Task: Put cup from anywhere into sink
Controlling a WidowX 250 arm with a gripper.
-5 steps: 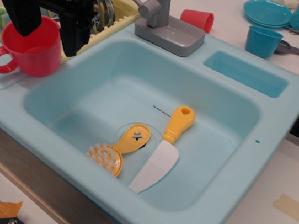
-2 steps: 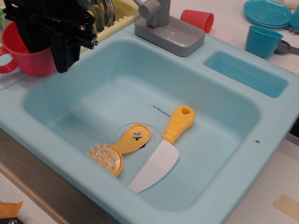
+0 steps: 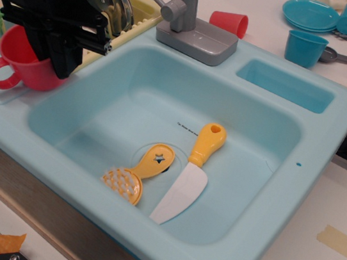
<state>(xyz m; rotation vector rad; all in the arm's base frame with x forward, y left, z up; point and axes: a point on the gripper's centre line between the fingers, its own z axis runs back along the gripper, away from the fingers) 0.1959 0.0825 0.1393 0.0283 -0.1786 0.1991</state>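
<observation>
- Cup (image 3: 16,62): large red plastic mug, standing just left of the sink (image 3: 329,126) basin, on the sink's left ledge, loop handle pointing away from the basin.
- Judged light, rigid, smooth-walled, not fragile; pinching the rim wall looks the best hold, the handle being a poorer one.
- Gripper (image 3: 56,65): lowered onto the cup's basin-side rim, fingers narrowly set; firm clamp or mere contact cannot be told.
- Basin already holds a knife (image 3: 190,171) and a yellow strainer (image 3: 133,175).
</observation>
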